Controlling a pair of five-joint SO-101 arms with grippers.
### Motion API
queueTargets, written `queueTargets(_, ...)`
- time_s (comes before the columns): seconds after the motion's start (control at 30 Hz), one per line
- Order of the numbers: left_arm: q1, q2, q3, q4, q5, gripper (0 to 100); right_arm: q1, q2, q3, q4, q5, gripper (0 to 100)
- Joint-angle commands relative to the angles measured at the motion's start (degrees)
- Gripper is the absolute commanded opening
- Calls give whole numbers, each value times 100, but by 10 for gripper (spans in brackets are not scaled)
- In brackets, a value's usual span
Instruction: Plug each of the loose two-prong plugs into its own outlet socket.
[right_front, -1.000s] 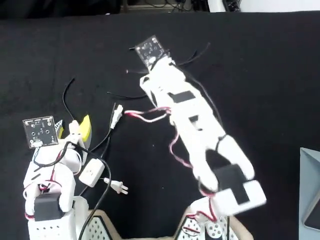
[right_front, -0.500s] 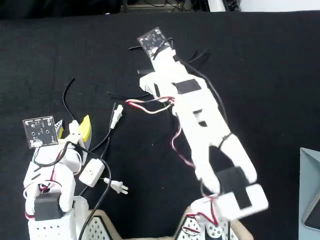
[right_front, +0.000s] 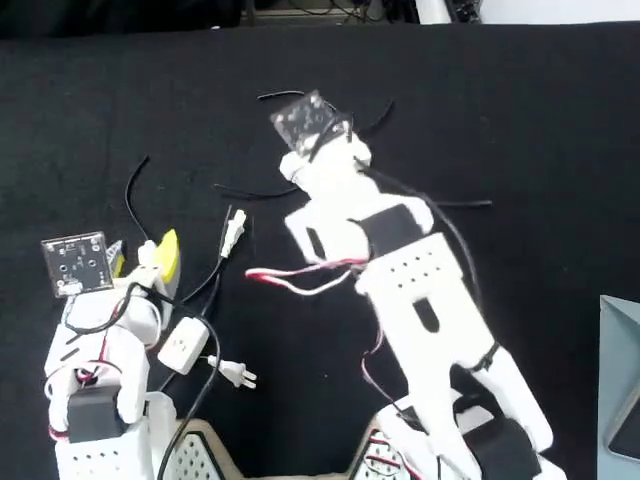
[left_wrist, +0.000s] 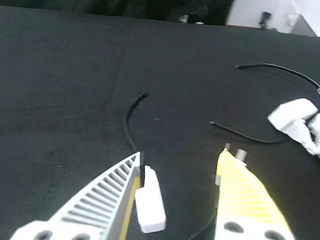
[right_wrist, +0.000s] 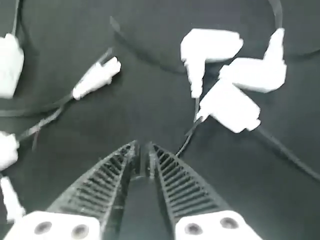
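Overhead, the left gripper (right_front: 145, 248) is sitting close to its base at the near-left of the table (right_front: 540, 120), and the right arm (right_front: 400, 270) is lying stretched over the middle. Two loose plugs are lying between them. The far plug (right_front: 233, 232) has its long axis running away from the bases, nose aimed at the far edge and cable trailing back. The near plug (right_front: 238, 373) is lying crosswise, both prongs pointing toward the right arm's base, with a white adapter block (right_front: 182, 345) just beside it. Neither plug is seated yet.

From the left wrist, the left gripper's fingers are standing wide apart. A white socket block (left_wrist: 148, 200) is lying beside the inner face of the pale finger, its long axis along the finger and its black cable (left_wrist: 131, 117) leading out past the tip (probably the jaws are spread so as to close on it, though nothing is pinching it now).

From the right wrist, the right gripper (right_wrist: 142, 146) is hanging over bare cloth, black fingers pressed almost together on nothing. Ahead, a corded plug (right_wrist: 96, 78) is lying with its nose aimed toward a cluster of white blocks (right_wrist: 250, 74), likely the sockets. I judge from the closed jaws that no target is chosen yet.
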Motion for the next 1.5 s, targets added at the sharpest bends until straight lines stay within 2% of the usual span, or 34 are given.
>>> queueTargets(0.0, -505, 9, -286, -132, 35, 247, -149, -224, 470, 70, 273, 96)
queueTargets(0.13, -681, 9, -338, -132, 35, 246, -325, -242, 901, 246, 475, 135)
queueTargets(0.27, -1103, -9, -497, -97, 35, 246, -1204, -251, 927, 870, 440, 138)
queueTargets(0.33, -1490, -9, -541, -88, 35, 246, -1670, -251, 919, 949, 141, 138)
queueTargets(0.5, -2211, -35, -268, 44, 35, 246, -2541, -198, 1165, 527, -475, 138)
queueTargets(0.7, -2308, -35, 4, 0, 44, 245, -2936, -198, 1657, -378, -695, 138)
queueTargets(0.9, -2308, -35, 40, 0, 281, 245, -3226, -4, 1754, -677, -800, 138)
queueTargets(0.97, -2308, -35, 84, 0, 281, 245, -3007, 277, 1631, -730, -800, 138)
queueTargets(1.17, -2299, -35, 180, -9, 237, 245, -1697, 1165, 1464, -563, -1081, 139)
queueTargets(1.33, -2264, -35, 215, -18, 237, 245, -1029, 884, 1473, -334, -1266, 139)
queueTargets(1.47, -2264, -35, 224, -18, 237, 245, -519, 725, 1473, -791, -1231, 139)
